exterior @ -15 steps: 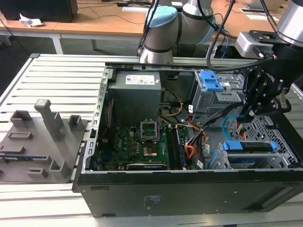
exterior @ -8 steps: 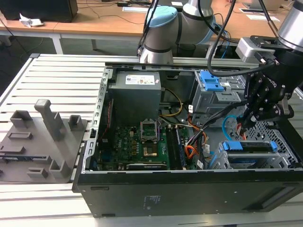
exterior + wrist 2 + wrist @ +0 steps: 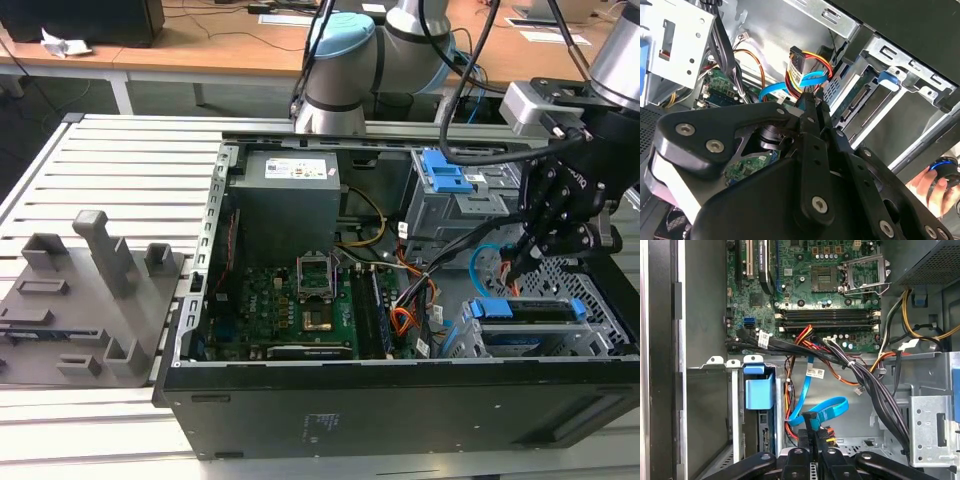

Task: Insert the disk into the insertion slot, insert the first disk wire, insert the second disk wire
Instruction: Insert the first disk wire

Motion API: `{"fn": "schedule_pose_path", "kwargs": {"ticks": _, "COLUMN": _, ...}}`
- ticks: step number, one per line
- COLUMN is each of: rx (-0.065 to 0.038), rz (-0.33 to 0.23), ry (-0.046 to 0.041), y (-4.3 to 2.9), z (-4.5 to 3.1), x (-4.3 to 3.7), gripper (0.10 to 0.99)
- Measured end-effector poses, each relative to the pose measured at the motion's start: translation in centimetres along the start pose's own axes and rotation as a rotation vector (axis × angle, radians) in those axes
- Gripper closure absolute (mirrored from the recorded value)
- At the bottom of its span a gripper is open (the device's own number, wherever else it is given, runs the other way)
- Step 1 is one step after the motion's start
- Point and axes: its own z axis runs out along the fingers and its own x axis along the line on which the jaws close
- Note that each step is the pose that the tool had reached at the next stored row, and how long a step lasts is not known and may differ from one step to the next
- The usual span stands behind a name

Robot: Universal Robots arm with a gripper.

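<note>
The disk (image 3: 527, 311), in its blue carrier, lies inside the insertion slot (image 3: 590, 320), the low perforated grey cage at the exterior view's right. Its connector edge (image 3: 860, 101) faces out of the cage mouth with nothing plugged into it. My gripper (image 3: 525, 255) hangs in the case just behind that cage. Both wrist views show the fingers (image 3: 809, 432) closed on the plug end of the second disk wire (image 3: 826, 409), a light blue loop. The first disk wire (image 3: 799, 62), orange, red and black with a black plug, hangs loose just past the fingertips (image 3: 808, 107).
A taller grey cage with a blue latch (image 3: 447, 172) stands behind my gripper. The motherboard (image 3: 300, 300) and a thick black cable bundle (image 3: 860, 375) fill the case's middle. A person's hand (image 3: 935, 182) is outside the case. A grey fixture (image 3: 80, 290) sits at the exterior view's left.
</note>
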Motion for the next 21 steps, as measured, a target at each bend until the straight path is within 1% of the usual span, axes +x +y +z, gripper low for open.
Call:
{"fn": "schedule_pose_path", "kwargs": {"ticks": 1, "rx": 0.000, "rz": 0.000, "ry": 0.0001, "y": -0.27, "z": -0.01, "x": -0.01, "gripper": 0.925}}
{"fn": "schedule_pose_path", "kwargs": {"ticks": 2, "rx": 0.000, "rz": 0.000, "ry": 0.0000, "y": -0.81, "z": -0.03, "x": -0.05, "gripper": 0.925}}
{"fn": "schedule_pose_path", "kwargs": {"ticks": 3, "rx": 0.000, "rz": 0.000, "ry": 0.0002, "y": -0.99, "z": -0.04, "x": -0.06, "gripper": 0.925}}
{"fn": "schedule_pose_path", "kwargs": {"ticks": 4, "rx": 0.000, "rz": 0.000, "ry": 0.0002, "y": -1.02, "z": -0.05, "x": -0.06, "gripper": 0.925}}
{"fn": "schedule_pose_path", "kwargs": {"ticks": 5, "rx": -0.001, "rz": 0.000, "ry": 0.0002, "y": -1.04, "z": -0.04, "x": 0.16, "gripper": 0.925}}
{"fn": "schedule_pose_path", "kwargs": {"ticks": 7, "rx": -0.001, "rz": 0.000, "ry": 0.0002, "y": -1.08, "z": -0.01, "x": 0.96, "gripper": 0.925}}
{"fn": "schedule_pose_path", "kwargs": {"ticks": 8, "rx": 0.000, "rz": 0.000, "ry": 0.0002, "y": -1.11, "z": 0.01, "x": 1.65, "gripper": 0.925}}
{"fn": "schedule_pose_path", "kwargs": {"ticks": 9, "rx": -0.001, "rz": 0.000, "ry": 0.0001, "y": -1.15, "z": 0.04, "x": 2.54, "gripper": 0.925}}
{"fn": "schedule_pose_path", "kwargs": {"ticks": 10, "rx": -0.001, "rz": 0.000, "ry": 0.0002, "y": -1.17, "z": 0.05, "x": 2.91, "gripper": 0.925}}
{"fn": "schedule_pose_path", "kwargs": {"ticks": 13, "rx": 0.000, "rz": 0.000, "ry": 0.0002, "y": -1.21, "z": 0.07, "x": 3.42, "gripper": 0.925}}
{"fn": "schedule_pose_path", "kwargs": {"ticks": 16, "rx": -0.001, "rz": 0.000, "ry": 0.0002, "y": -1.26, "z": 0.11, "x": 3.74, "gripper": 0.925}}
{"fn": "schedule_pose_path", "kwargs": {"ticks": 21, "rx": -0.001, "rz": 0.000, "ry": 0.0002, "y": -1.53, "z": 0.43, "x": 3.81, "gripper": 0.925}}
